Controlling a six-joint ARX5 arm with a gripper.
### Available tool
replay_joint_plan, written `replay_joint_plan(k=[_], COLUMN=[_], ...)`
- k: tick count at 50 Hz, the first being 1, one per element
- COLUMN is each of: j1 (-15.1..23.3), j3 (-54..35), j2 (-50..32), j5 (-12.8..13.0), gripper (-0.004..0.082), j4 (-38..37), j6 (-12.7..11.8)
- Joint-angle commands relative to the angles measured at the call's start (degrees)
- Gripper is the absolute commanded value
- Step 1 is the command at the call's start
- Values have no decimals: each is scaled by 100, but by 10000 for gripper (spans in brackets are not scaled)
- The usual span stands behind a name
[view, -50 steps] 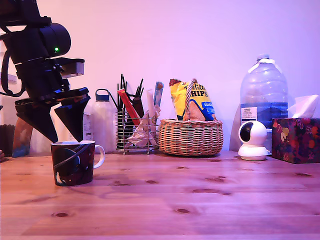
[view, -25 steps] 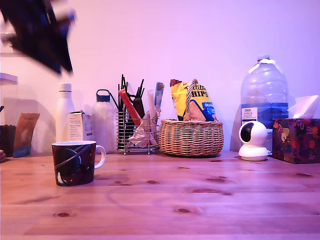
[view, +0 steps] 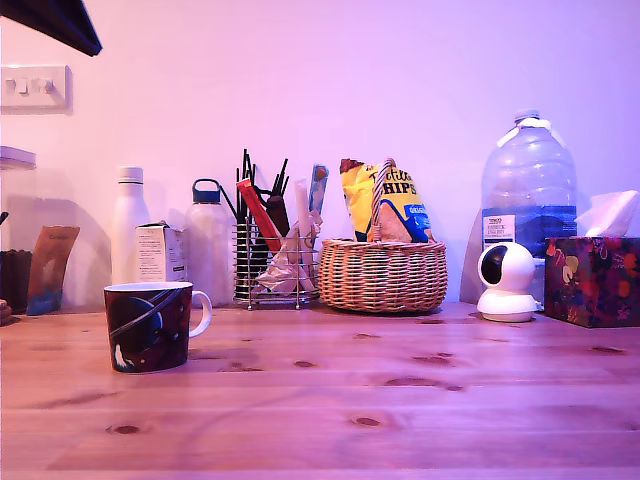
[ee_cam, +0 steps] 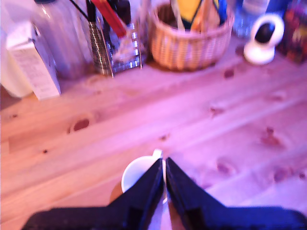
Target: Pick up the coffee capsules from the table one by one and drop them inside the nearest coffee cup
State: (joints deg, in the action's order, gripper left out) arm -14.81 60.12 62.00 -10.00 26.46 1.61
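The coffee cup (view: 147,327), a dark mug with a ringed planet, a white handle and a white inside, stands on the pine table (view: 400,400) at the exterior view's left. In that view only a dark tip of my gripper (view: 60,25) shows, in the upper left corner, high above the mug. The wrist view looks down past my gripper (ee_cam: 163,165), whose two dark fingers meet at their tips with nothing seen between them. The cup's white inside (ee_cam: 136,175) lies right under them. No coffee capsules are in view.
Along the back wall stand a white bottle (view: 130,225), a carton (view: 160,252), a frosted bottle (view: 210,240), a wire caddy (view: 270,265), a wicker basket (view: 382,275) with crisp bags, a large water bottle (view: 527,190), a white camera (view: 505,282) and a tissue box (view: 592,280).
My gripper stood just over the mug a second ago; it has since risen up and left, almost out of the exterior view. The mug has not moved.
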Motion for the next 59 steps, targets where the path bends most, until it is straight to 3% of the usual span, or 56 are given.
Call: replay_joint_plan(k=[1,29,42,46,59], j1=[50,654,667,667,667], j3=[-481,-2881,-3517,-3674,-3825], j2=[-85,-1644,-2568,-2826,-3554], j5=[-4,-50,-48,-48,-44], gripper=[-19,-19,-19,-19,-19], j4=[-308,-1923,-1919,-1864,-1314], j6=[-109,-413,-590,-793,-804])
